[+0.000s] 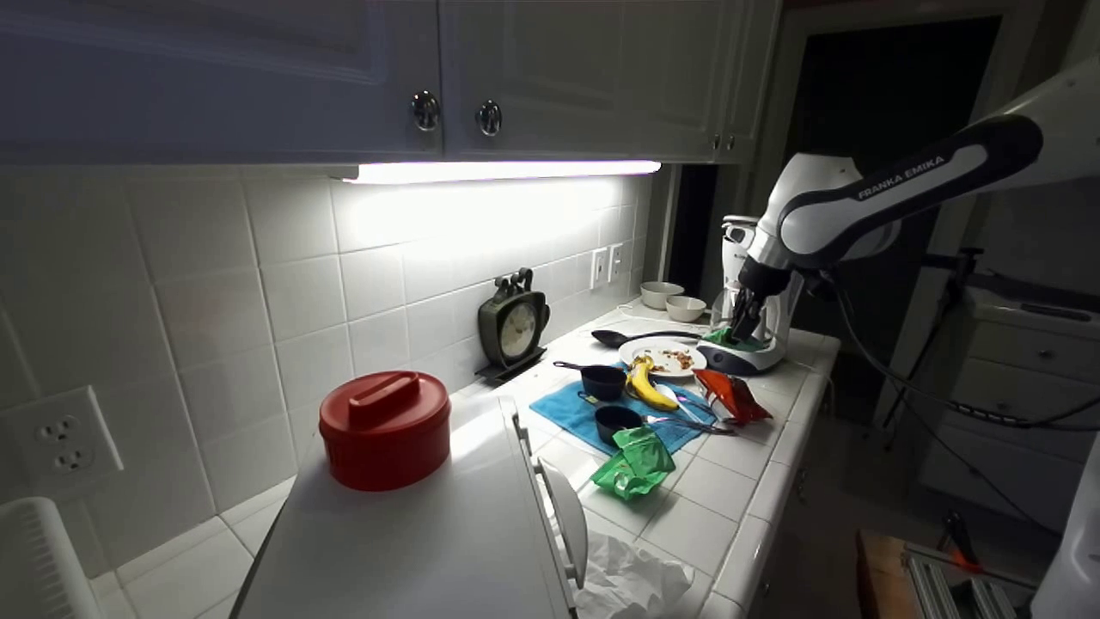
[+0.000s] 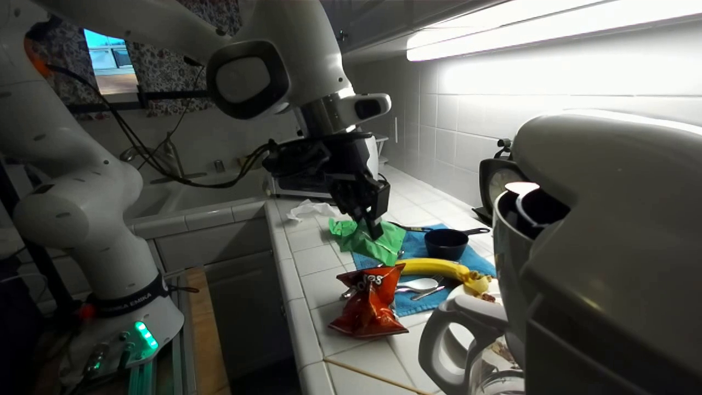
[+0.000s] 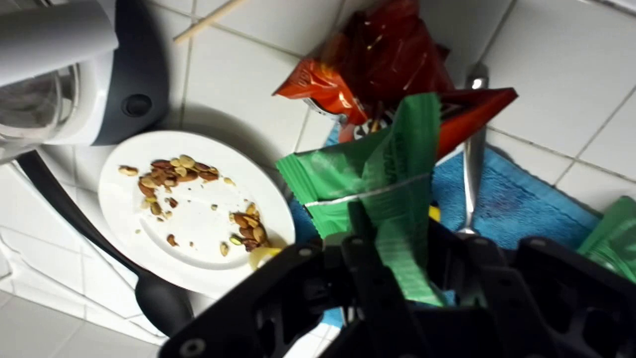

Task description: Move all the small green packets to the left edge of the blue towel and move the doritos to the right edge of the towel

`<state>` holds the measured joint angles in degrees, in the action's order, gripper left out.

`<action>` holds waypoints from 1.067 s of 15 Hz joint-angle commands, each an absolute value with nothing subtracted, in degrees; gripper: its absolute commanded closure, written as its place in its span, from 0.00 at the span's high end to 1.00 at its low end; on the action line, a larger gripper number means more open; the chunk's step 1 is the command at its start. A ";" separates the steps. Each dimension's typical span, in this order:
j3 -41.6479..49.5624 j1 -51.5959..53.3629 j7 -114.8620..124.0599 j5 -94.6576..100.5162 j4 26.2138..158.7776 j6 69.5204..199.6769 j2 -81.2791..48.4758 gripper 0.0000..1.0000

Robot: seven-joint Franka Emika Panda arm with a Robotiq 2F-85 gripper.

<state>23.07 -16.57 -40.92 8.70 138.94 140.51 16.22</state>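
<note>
Packet (image 3: 392, 171), clasped in the part-closed pincer (image 3: 395, 223) and jutting ahead of it, is likely light, soft, slippery; best pinched across the middle, gently.

Exterior views: along table (image 1: 722, 481) from opposite ends, sharing blue towel (image 1: 565, 413). Wrist view: close, downward, gripper (image 3: 397, 238) at 6 o'clock.
</note>
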 commanded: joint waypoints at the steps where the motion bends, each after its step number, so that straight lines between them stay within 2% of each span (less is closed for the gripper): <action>1: 23.05 -12.71 -44.63 2.90 138.67 136.42 18.20 0.11; 16: 18.91 -3.67 -56.26 -10.36 135.37 123.71 13.32 0.10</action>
<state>19.75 -4.15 -52.90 -7.00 137.34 126.18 15.39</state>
